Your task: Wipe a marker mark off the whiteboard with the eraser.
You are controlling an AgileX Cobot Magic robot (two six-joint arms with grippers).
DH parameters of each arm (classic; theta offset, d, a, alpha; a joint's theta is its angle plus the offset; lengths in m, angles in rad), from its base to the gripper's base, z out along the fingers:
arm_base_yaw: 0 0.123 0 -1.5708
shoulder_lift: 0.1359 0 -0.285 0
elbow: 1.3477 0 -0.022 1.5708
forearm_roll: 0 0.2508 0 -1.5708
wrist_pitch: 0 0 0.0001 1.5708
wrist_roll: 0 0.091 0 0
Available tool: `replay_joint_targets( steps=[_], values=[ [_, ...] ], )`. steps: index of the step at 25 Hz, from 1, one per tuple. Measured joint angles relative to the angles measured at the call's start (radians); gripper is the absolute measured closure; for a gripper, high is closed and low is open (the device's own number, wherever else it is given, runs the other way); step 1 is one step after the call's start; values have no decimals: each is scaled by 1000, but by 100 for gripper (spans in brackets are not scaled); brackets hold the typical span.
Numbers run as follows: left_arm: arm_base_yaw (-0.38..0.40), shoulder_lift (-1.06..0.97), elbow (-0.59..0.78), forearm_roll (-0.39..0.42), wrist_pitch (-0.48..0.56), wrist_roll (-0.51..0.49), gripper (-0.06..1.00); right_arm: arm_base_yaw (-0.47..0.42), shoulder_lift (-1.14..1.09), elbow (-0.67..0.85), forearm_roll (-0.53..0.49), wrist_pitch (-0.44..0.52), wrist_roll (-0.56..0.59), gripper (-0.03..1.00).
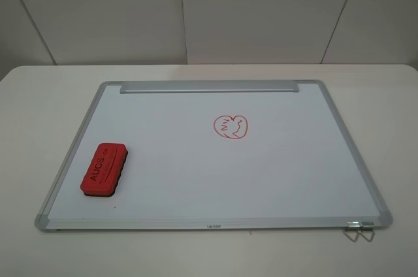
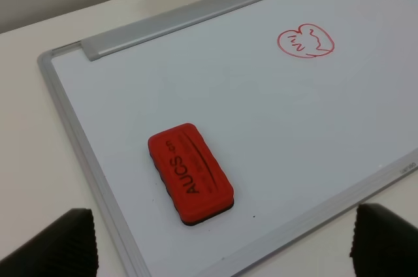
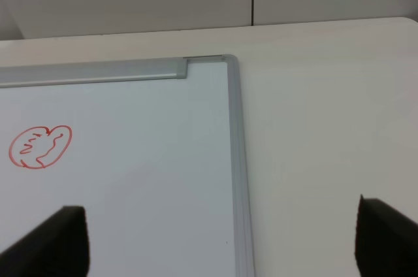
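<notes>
From above, the eraser (image 1: 104, 169) is being carried by the board (image 1: 274, 179) near its left edge, well apart from the mark (image 1: 230, 127). In both wrist views, each claw (image 2: 222, 241) (image 3: 222, 241) is being held wide open, empty

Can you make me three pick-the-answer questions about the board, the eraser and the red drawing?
1. Where does the eraser lie?
A. on the whiteboard, near its left edge
B. on the table beside the board
C. on top of the drawing

2. What colour is the marker mark?
A. blue
B. red
C. green

3. How is the left tool now?
A. shut on the eraser
B. open, holding nothing
C. pressing on the drawing

Answers: 1 A, the eraser sits inside the frame, far from the mark. 2 B, the outline is red. 3 B, its fingers stand wide apart, with the eraser untouched beyond them.
</notes>
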Motion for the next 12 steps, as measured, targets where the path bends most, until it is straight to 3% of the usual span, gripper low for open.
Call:
replay_joint_targets(
  steps=[6,12],
  values=[
    [18,0,0,0,0,0,17,0,0,0,0,0,0,24],
    [223,0,0,0,0,0,17,0,0,0,0,0,0,24]
  ],
)
